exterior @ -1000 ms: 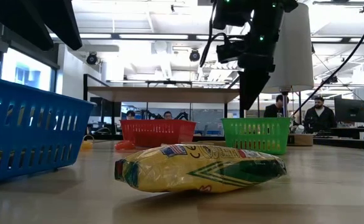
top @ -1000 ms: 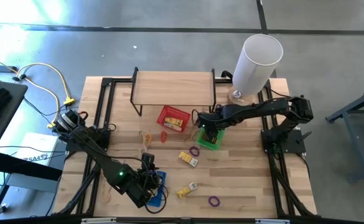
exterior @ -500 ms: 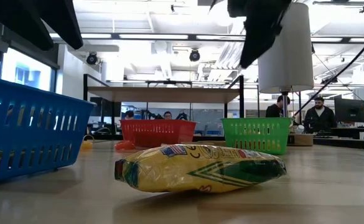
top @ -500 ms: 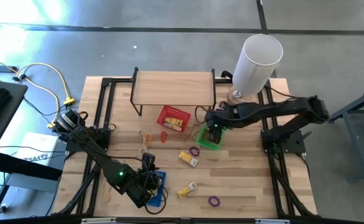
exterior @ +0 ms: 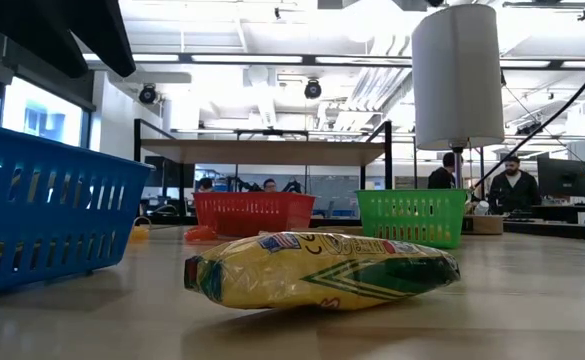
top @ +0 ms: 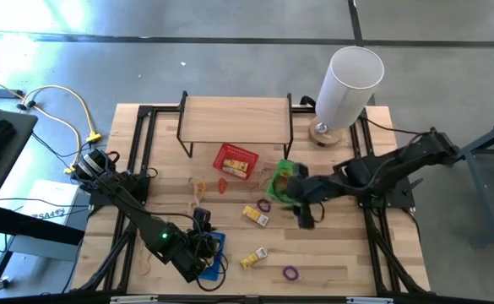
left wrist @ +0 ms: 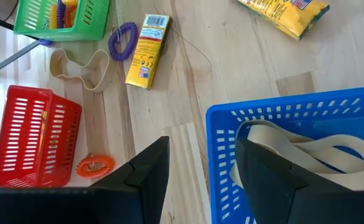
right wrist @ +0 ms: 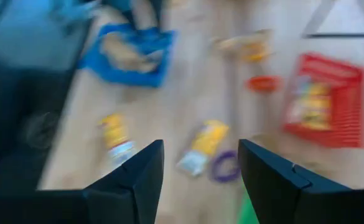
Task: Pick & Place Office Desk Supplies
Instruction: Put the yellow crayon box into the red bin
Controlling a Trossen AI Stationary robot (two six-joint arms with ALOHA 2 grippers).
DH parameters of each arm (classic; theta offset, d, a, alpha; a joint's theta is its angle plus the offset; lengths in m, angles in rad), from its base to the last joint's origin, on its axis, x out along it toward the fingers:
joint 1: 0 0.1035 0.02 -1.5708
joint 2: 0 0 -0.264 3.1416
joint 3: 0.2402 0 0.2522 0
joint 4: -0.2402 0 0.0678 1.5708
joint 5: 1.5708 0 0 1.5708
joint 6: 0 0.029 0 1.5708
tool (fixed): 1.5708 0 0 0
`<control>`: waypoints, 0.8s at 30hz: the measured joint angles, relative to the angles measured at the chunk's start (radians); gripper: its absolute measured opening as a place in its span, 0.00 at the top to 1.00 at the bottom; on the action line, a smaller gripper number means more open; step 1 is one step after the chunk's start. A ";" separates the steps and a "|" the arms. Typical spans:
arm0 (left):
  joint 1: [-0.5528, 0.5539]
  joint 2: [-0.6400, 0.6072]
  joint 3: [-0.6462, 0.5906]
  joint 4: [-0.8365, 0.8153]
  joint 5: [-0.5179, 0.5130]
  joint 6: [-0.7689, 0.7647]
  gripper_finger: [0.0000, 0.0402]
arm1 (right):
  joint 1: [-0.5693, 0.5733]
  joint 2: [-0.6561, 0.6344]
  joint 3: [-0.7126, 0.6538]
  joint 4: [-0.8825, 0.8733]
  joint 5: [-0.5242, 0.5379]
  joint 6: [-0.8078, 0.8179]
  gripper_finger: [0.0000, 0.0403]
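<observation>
A yellow crayon packet (exterior: 322, 270) is lying nearest the low camera on the pale wooden table (top: 331, 253), with a purple loop (top: 290, 273) just beyond it toward the front edge in the high view. The left gripper (top: 203, 253) is hovering over the blue basket (top: 217, 255) at the front left, its fingers (left wrist: 150, 174) standing apart with nothing between them; pale tan bands (left wrist: 318, 152) are lying inside that basket. Toward the middle of the table a second small yellow block (top: 256, 216) is lying flat beside another purple loop (top: 264, 204), and the right gripper (top: 304, 215) is hanging above bare wood just right of them, jaws spread and empty. Behind it the green basket (top: 282, 181) is holding purple and yellow items, though what each is cannot be told. To its left an orange loop (top: 222, 184) is lying next to the red basket (top: 234, 160), which is carrying yellow packets, and a tan band (top: 198, 184) is curling on the wood further left. At the back a wooden shelf on a black frame (top: 235, 116) is standing, with a tall white cylinder (top: 348, 84) on a round base at the right rear corner. Past the table a grey floor is showing, with yellow cables (top: 69, 105) on the left; in the low view a bright workshop with ceiling lights is stretching away, and people (exterior: 512, 185) are standing at the far right.
</observation>
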 joint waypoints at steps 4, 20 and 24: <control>0.000 0.000 0.000 0.017 0.003 -0.014 0.57 | 0.060 0.032 0.000 0.002 -0.120 0.089 0.52; -0.030 0.000 0.000 0.142 0.085 -0.055 0.57 | 0.219 0.321 -0.001 0.202 -0.056 0.057 0.52; -0.035 0.000 0.000 0.196 0.085 -0.055 0.57 | 0.231 0.412 -0.001 0.276 0.017 0.013 0.52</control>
